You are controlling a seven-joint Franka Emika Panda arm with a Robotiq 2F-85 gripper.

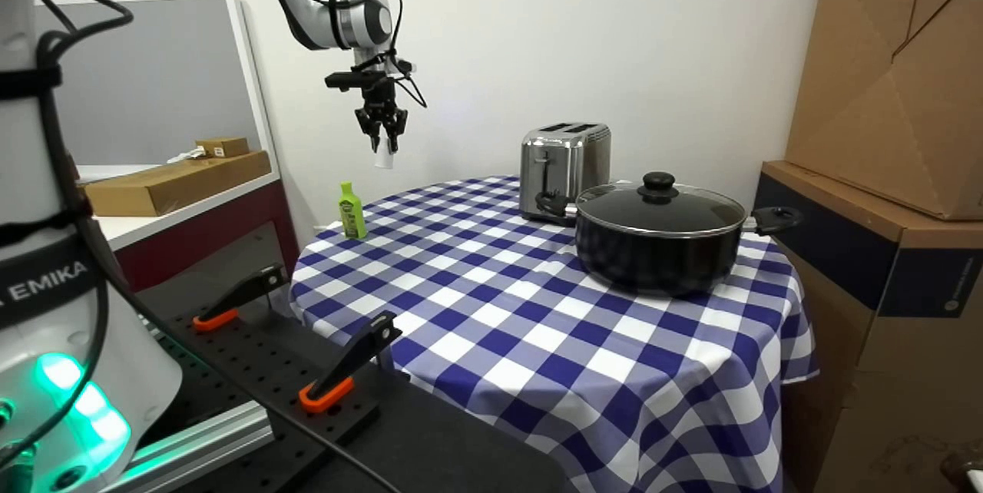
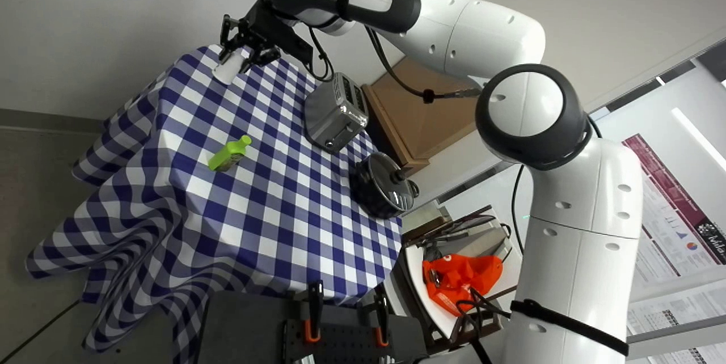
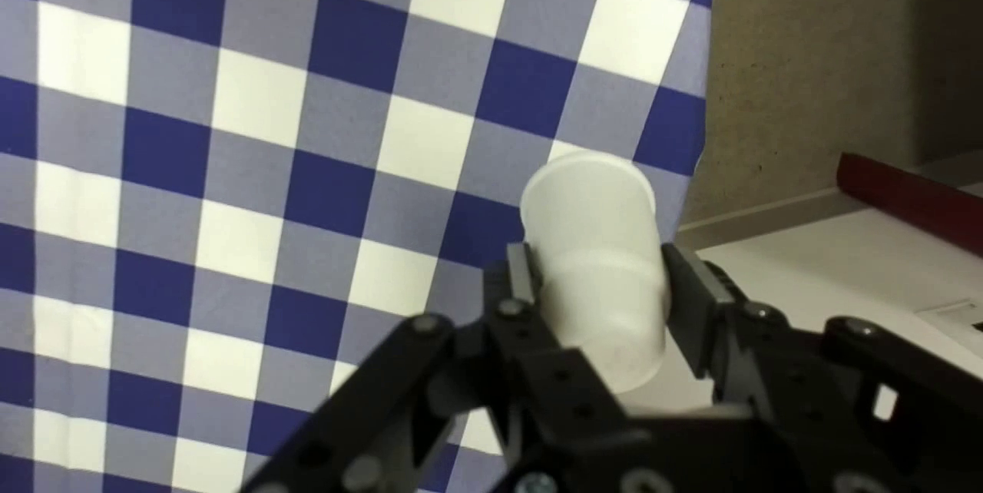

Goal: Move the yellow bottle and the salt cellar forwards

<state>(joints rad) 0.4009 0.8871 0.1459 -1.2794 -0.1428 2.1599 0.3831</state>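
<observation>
My gripper [image 1: 385,144] is shut on the white salt cellar [image 1: 384,160] and holds it in the air above the checked table. The grip also shows in an exterior view, with the salt cellar [image 2: 228,69] between the fingers [image 2: 233,60]. In the wrist view the salt cellar [image 3: 599,236] is tilted in the picture, with a finger at each side. The yellow bottle [image 1: 352,215] stands upright on the table near its edge, below and apart from my gripper. It also shows in an exterior view [image 2: 229,154]. It is out of the wrist view.
A metal toaster [image 1: 544,174] and a black lidded pot [image 1: 653,259] stand on the checked tablecloth [image 1: 491,316]. Two clamps [image 1: 349,358] with orange pads sit by the table's near edge. Cardboard boxes [image 1: 883,94] stand beside the table. A white ledge [image 3: 814,270] lies past the table edge.
</observation>
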